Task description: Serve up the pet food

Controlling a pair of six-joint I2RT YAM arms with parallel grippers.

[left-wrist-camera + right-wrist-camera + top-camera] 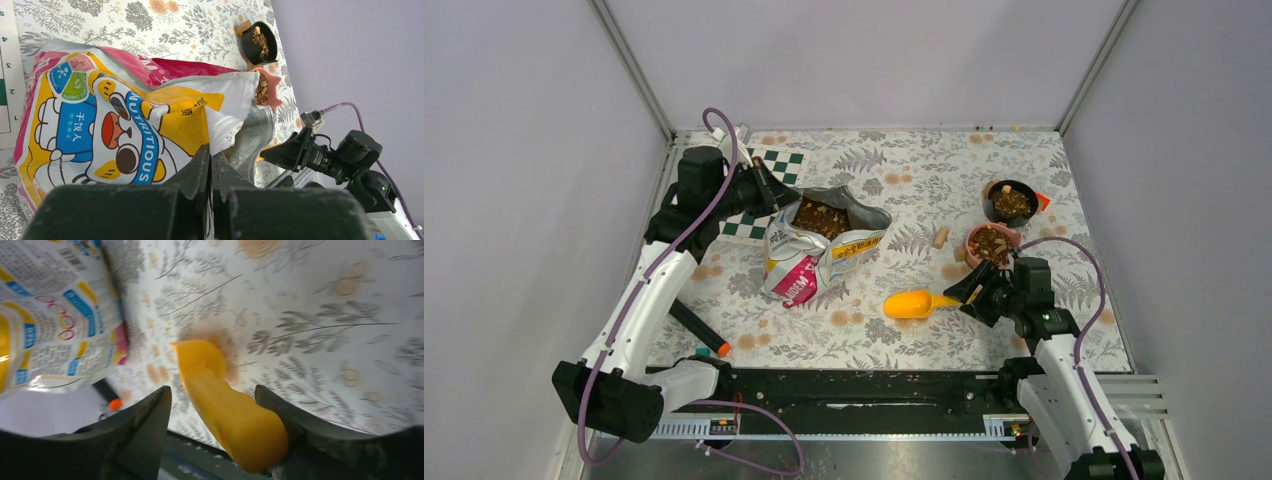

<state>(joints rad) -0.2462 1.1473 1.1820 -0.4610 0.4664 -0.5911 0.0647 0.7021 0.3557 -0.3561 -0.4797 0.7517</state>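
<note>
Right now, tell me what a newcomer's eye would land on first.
The bright yellow bag lies open left of centre, brown kibble in its mouth, the left gripper pinching its rim. The orange scoop lies inside the open right gripper; beyond it stand a filled black bowl and pink bowl.

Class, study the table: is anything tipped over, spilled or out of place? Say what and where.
The food bag lies slumped, mouth open, kibble showing. A tan piece sits loose on the table near the pink bowl.

Plain grey walls (524,150) around a floral-patterned table (904,170)
</note>
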